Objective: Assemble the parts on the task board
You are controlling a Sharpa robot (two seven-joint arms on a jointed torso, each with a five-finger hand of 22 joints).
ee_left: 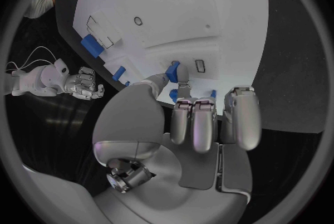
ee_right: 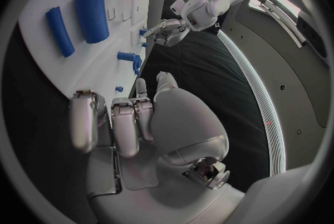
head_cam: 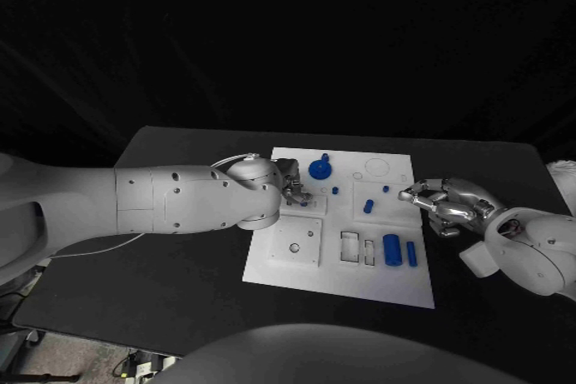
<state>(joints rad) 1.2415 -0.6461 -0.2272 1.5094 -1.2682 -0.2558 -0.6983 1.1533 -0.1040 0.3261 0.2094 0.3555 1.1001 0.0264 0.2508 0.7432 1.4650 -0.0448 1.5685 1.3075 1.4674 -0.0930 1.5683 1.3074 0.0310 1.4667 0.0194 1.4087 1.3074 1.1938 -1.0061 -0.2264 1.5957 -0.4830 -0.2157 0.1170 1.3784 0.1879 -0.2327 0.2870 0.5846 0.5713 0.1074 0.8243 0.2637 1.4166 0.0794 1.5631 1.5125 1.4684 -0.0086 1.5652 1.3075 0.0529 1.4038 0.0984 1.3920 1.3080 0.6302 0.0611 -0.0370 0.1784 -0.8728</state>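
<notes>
The white task board (head_cam: 342,271) lies mid-table. My left hand (head_cam: 292,189) hovers over its upper left part. In the left wrist view the thumb and a finger hold a small blue piece; the head view shows a blue round knob (head_cam: 320,167) just beyond the hand. My right hand (head_cam: 450,204) hangs at the board's right edge with its fingers curled in on nothing. A thick blue cylinder (head_cam: 393,249) and a slim one (head_cam: 410,251) lie near it, and a small blue peg (head_cam: 369,206) lies further up.
Two rectangular slots (head_cam: 358,247) and a square plate with a round hole (head_cam: 296,241) occupy the board's lower part. In the right wrist view the thick cylinder (ee_right: 92,15) and slim cylinder (ee_right: 60,30) lie on the board (ee_right: 42,68). Black table (head_cam: 180,292) surrounds it.
</notes>
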